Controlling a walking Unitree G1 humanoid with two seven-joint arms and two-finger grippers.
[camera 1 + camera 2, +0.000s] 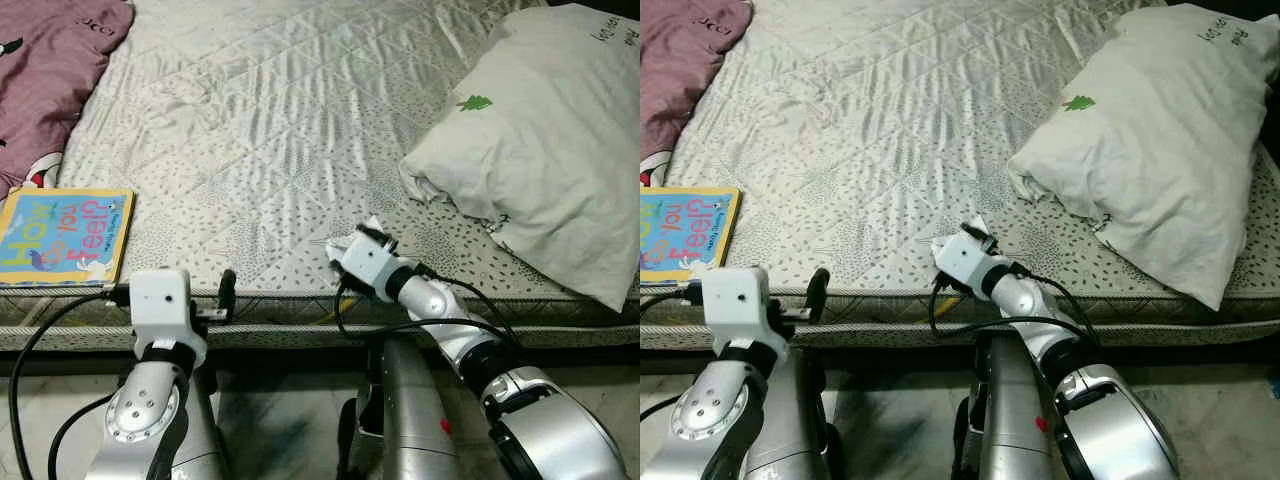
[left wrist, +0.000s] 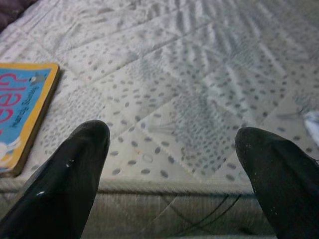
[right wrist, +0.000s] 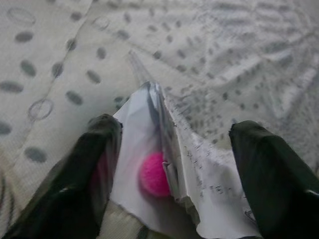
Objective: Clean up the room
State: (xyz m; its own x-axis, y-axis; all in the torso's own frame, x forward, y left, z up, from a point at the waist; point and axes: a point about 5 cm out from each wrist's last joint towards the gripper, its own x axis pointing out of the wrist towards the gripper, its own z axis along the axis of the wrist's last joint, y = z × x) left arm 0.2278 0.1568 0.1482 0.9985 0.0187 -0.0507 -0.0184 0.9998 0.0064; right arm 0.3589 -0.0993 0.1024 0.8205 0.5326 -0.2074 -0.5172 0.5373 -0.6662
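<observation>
A crumpled white and silver wrapper [image 3: 164,149] with a pink spot lies on the grey quilted mattress [image 1: 290,120], close to its front edge. My right gripper [image 3: 174,127] is open, one finger on each side of the wrapper, low over the bed. From the head, the wrapper [image 1: 362,228] pokes out just beyond the right wrist. A colourful children's book [image 1: 62,236] rests at the front left of the bed. My left gripper [image 2: 172,133] is open and holds nothing, level with the mattress edge, to the right of the book [image 2: 20,109].
A large white pillow [image 1: 540,140] covers the right side of the bed. A maroon garment [image 1: 50,70] lies at the far left. The mattress's front edge runs across just before my arms, with tiled floor below.
</observation>
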